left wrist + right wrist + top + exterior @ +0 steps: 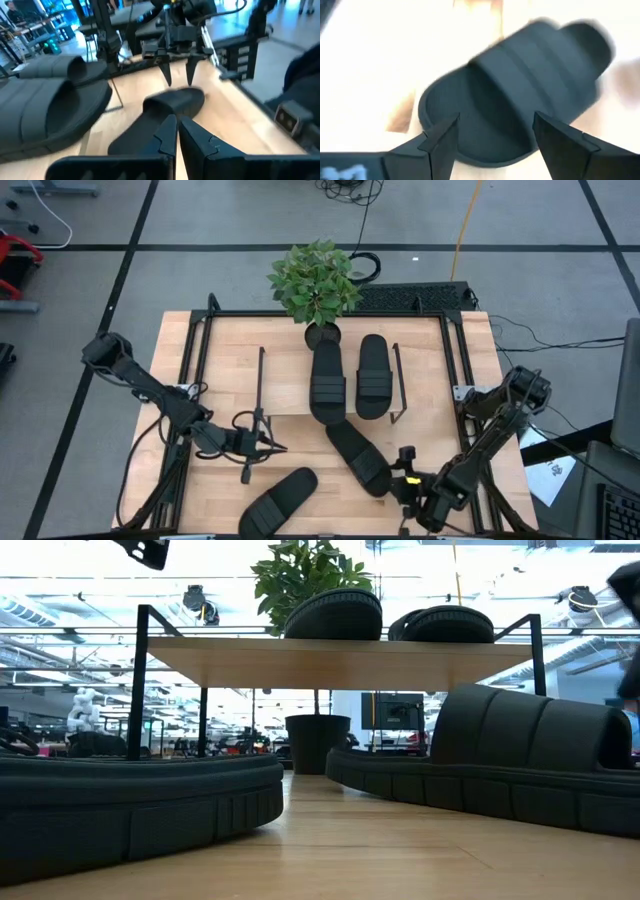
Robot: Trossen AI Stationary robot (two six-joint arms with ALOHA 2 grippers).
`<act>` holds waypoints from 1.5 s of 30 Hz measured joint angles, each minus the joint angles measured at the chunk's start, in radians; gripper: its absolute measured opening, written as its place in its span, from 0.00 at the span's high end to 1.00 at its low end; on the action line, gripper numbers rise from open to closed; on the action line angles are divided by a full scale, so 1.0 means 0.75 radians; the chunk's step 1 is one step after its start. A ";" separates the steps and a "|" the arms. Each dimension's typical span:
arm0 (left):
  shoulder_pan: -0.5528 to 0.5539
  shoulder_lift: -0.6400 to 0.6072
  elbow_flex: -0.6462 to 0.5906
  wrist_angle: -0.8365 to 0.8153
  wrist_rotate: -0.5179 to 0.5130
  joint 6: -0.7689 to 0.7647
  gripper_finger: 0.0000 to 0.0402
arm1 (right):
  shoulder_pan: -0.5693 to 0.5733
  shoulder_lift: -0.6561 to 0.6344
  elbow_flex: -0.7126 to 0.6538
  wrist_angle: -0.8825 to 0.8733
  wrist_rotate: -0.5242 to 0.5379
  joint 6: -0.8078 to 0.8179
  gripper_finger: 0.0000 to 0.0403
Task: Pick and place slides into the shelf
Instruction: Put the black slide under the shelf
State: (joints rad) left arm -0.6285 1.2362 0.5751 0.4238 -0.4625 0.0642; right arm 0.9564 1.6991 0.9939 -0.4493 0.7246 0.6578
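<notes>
Two matte black foam slides (345, 375) sit on the low light-wood shelf (230, 370); two more lie on the worktop (175, 355) in front. The right hand (495, 137), fingers spread, lines up over the toe end of the nearer black slide (515, 85). It should straddle the sole squarely before closing. The left hand (176, 132), fingers pressed together, waits beside the other loose slide (278, 502).

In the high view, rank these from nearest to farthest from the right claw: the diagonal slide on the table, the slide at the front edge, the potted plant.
1. Diagonal slide, just beside the right claw, mid-table.
2. Front-edge slide, farther toward the left arm's side.
3. Potted plant, at the table's far edge behind the shelf.
</notes>
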 joint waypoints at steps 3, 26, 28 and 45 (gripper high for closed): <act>-0.007 0.051 0.001 0.086 0.000 -0.019 0.94 | 0.040 -0.059 0.000 -0.019 0.110 -0.059 0.41; 0.049 0.950 1.110 -0.651 -0.357 -0.025 0.94 | 0.168 -0.517 -0.012 -0.243 0.852 -0.522 0.90; 0.070 1.013 1.193 -0.735 -0.376 -0.060 0.94 | 0.182 -0.566 -0.047 -0.240 0.850 -0.518 0.97; 0.093 1.137 1.394 -1.008 -0.171 -0.355 0.49 | 0.240 -0.730 -0.228 0.004 0.842 -0.522 0.99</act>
State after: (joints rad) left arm -0.5590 2.0888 1.6207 -0.3325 -0.5909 -0.2018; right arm 1.1366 1.1519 0.8229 -0.4465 1.3563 0.2661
